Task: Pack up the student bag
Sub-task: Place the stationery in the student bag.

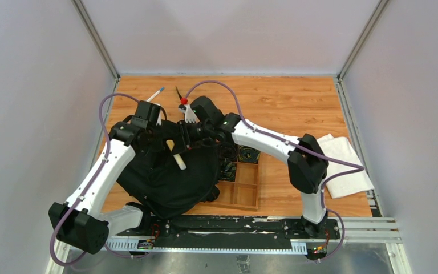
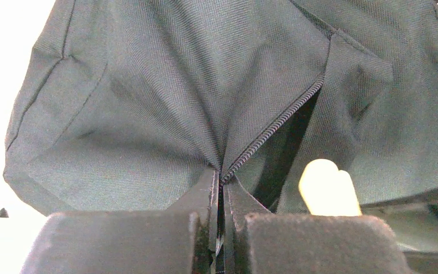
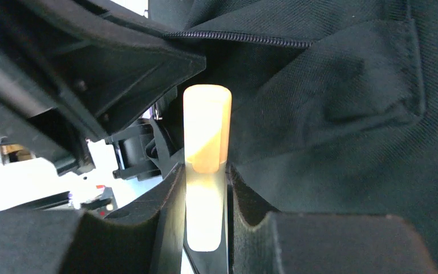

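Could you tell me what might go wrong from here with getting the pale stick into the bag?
The left gripper pinches only a thin fold of the student bag by the zipper; it might slip and the opening sag shut. The pale stick in the right gripper points close to that zipper edge and could snag there.

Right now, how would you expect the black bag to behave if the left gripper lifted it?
Probably floppy: the student bag puckers into folds where the left gripper pinches it. Its opening would likely sag, as nothing stiff shows along the zipper. Slipping seems unlikely, given the coarse weave.
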You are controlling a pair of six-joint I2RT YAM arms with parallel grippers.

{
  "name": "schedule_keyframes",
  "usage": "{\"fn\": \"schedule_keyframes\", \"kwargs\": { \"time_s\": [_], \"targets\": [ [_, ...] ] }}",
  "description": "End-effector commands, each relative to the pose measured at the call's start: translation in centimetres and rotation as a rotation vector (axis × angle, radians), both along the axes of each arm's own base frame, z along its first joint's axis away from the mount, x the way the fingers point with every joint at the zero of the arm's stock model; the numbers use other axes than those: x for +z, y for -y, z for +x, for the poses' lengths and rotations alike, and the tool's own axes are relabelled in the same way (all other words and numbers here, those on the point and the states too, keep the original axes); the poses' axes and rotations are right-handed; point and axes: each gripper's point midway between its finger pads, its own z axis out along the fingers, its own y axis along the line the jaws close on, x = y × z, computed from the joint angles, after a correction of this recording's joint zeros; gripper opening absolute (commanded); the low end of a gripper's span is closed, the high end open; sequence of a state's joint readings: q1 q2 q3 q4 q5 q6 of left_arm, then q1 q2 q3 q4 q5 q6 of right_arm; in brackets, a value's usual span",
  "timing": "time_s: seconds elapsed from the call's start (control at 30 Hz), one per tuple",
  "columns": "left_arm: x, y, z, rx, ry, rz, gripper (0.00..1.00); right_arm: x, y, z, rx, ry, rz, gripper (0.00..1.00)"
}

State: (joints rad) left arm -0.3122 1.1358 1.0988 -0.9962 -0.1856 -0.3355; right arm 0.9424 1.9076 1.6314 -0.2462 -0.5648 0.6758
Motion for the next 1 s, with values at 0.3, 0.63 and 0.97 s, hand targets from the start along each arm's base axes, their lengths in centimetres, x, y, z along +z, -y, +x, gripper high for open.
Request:
{"fn": "schedule_keyframes", "kwargs": {
  "time_s": [0.3,0.63,0.97],
  "targets": [
    [3.3,0.7,1.7,-0.020,0.113,-0.072,0.00,-0.8,-4.0,-1.5,0.060,-0.103,0.038,0.00],
    [3.1,1.3,0.5,-0.032,0.110,-0.129,0.00,-1.3,-5.6,2.7,-0.171,-0.300,0.042,0.03],
    [2.7,1.7,-0.3,-0.063,0.087,-0.149,0.00,-2.0,-5.6,7.7,-0.450,-0.364,0.102,0.03]
  ]
}}
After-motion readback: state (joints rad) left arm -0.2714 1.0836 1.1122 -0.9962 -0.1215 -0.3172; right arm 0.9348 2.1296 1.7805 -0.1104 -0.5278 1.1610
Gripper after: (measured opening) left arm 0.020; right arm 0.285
